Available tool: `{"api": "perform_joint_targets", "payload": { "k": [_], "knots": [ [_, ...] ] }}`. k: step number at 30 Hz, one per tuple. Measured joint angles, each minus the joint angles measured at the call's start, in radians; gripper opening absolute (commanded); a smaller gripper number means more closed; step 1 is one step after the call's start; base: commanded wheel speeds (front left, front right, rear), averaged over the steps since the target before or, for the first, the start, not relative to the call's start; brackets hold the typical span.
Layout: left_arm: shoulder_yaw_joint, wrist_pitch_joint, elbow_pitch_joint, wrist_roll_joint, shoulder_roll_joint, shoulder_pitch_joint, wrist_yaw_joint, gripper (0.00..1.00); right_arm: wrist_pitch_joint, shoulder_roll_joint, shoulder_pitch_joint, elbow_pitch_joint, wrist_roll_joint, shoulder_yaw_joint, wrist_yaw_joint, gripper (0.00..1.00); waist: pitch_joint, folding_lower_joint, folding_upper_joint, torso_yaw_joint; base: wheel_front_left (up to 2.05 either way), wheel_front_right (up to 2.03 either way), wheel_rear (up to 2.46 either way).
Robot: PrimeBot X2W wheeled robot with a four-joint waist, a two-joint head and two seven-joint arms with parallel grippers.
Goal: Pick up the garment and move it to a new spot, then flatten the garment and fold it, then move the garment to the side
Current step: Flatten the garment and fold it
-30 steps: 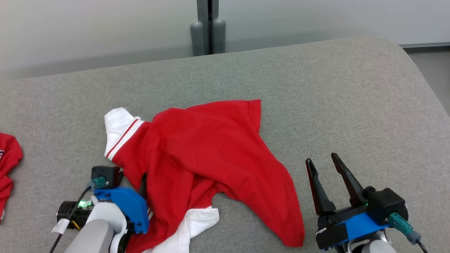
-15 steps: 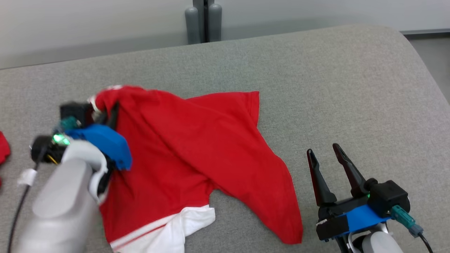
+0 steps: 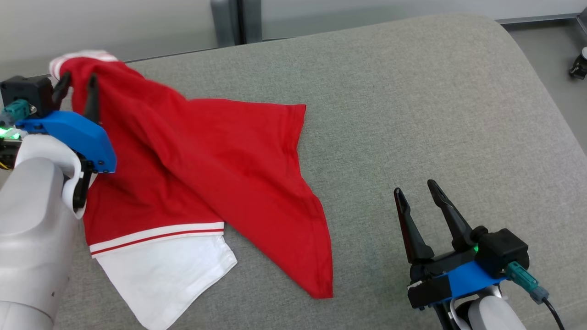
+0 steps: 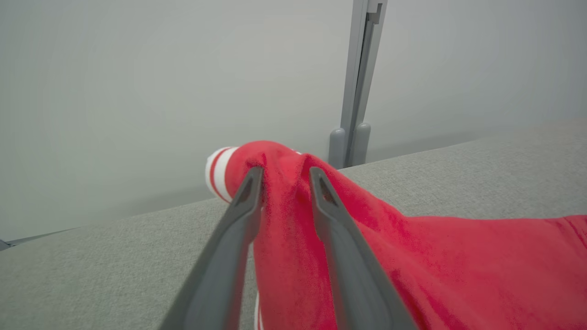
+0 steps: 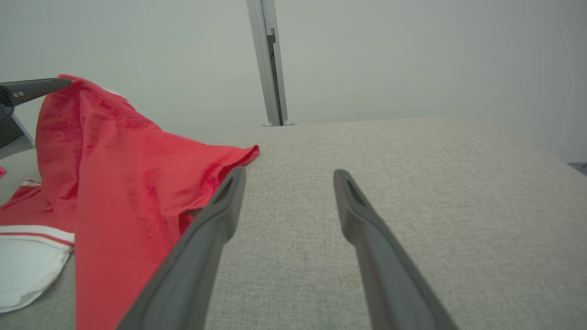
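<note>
Left gripper (image 3: 79, 79) is up off the surface with both fingers opening around a bunched fold of the red garment (image 3: 206, 151). There's cloth between them, and a white striped cuff (image 4: 220, 172) pokes out just past the tips. From there the garment slopes down to the gripper's right and spreads out on the grey cushioned surface (image 3: 412, 91). Its white sleeve (image 3: 156, 270) lies flat, nearer the robot than the gripper. Right gripper (image 3: 415, 189) is well off to the right of all that, fingers spread apart with nothing in them, clear of the garment.
</note>
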Motion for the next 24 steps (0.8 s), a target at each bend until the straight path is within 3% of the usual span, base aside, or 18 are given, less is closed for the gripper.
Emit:
{"api": "perform_joint_targets", "payload": {
  "k": [7,11,20,24],
  "knots": [
    [-0.004,-0.092,0.042,-0.011,-0.032,0.039,-0.007,1.0,0.0,0.0,0.011,0.01,0.005,-0.007,0.0,1.0,-0.039,-0.0001,-0.0001,0.031,0.0,0.0,0.0],
    [0.012,-0.11,-0.01,-0.014,-0.032,0.127,-0.006,1.0,0.0,0.001,0.026,0.021,0.002,-0.01,0.0,1.0,-0.078,-0.0002,-0.0001,0.056,0.0,0.0,0.0],
    [0.226,-0.112,-0.503,0.041,-0.051,0.512,0.09,1.0,0.0,0.001,0.072,0.027,-0.005,-0.036,0.0,1.0,-0.15,-0.0002,-0.0003,0.124,0.0,0.0,0.0],
    [0.346,-0.113,-0.76,0.121,-0.118,0.701,0.115,1.0,0.0,0.0,0.086,0.028,-0.012,-0.045,0.0,1.0,-0.161,-0.0003,-0.0004,0.162,0.0,0.0,0.0]
  ]
}}
